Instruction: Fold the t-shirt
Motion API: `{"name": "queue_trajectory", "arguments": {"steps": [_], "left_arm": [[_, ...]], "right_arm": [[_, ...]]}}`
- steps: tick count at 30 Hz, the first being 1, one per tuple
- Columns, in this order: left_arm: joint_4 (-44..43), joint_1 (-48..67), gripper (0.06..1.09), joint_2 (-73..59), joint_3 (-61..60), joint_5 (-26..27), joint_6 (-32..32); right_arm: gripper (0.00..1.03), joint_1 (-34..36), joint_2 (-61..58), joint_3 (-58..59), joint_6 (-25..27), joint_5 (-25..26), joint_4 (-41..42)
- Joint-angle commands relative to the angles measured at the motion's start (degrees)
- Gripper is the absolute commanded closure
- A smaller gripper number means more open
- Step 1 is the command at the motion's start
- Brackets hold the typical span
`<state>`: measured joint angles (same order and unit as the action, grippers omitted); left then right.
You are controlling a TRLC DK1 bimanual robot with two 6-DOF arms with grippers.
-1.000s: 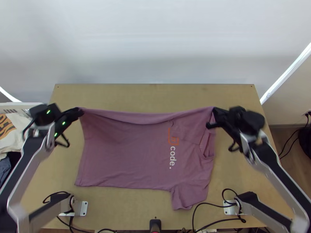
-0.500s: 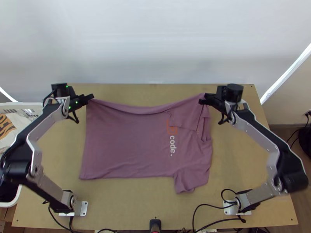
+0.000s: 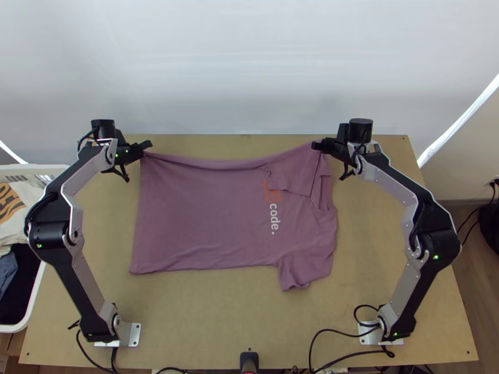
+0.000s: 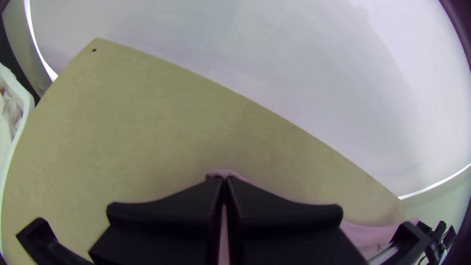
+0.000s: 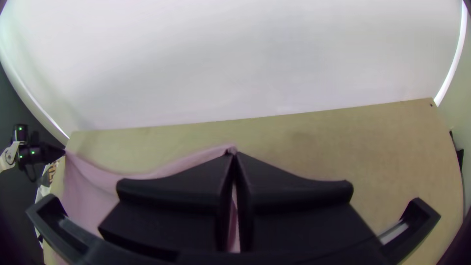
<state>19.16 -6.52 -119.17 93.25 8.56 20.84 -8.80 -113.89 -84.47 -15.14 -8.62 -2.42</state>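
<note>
Across the light wooden counter (image 3: 206, 324), the mauve t-shirt (image 3: 199, 218) spreads out, one sleeve at near right, its far edge sagging between my grips: my left tool (image 3: 147, 145) pinches its far left corner, my right tool (image 3: 317, 146) its far right.

We can see only a little of the pinched parts of the shirt (image 3: 206, 212), because the left gripper (image 3: 146, 145) and the right gripper (image 3: 317, 146) cover the rest. In the top view, the left edge cuts the basket (image 3: 53, 169), and the right edge cuts a black thing (image 3: 492, 227), which we cannot identify.
</note>
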Motion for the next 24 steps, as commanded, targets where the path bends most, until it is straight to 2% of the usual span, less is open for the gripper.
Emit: {"name": "queue_trajectory", "arguments": {"steps": [1, 5, 6, 11, 15, 24], "left_arm": [[3.6, -0.3, 1.05, -0.7, 3.4, 0.5, 1.9], [12.7, 0.4, 1.05, -0.3, 6.8, 3.0, 1.6], [15.2, 0.4, 1.05, -0.1, 7.3, 5.0, 1.5], [20.0, 0.4, 1.05, 3.1, 6.0, 8.5, 1.0], [20.4, -0.3, 1.05, 5.6, 3.2, 10.0, 0.9], [20.5, -4.2, 1.05, 9.0, -2.4, 12.3, 0.2]], "right_arm": [[1.00, 0.6, -1.1, -4.4, -3.0, -0.3, -3.6], [1.00, 0.7, -2.0, -10.8, -4.9, -0.3, -15.5], [1.00, 0.7, -2.2, -12.2, -5.3, -0.3, -18.3], [1.00, 0.4, -2.0, -15.6, -6.5, -0.3, -26.6], [1.00, 0.1, -1.3, -16.5, -6.4, -0.3, -31.0], [1.00, 0.4, -0.9, -16.3, -5.9, 0.1, -35.2]]}}
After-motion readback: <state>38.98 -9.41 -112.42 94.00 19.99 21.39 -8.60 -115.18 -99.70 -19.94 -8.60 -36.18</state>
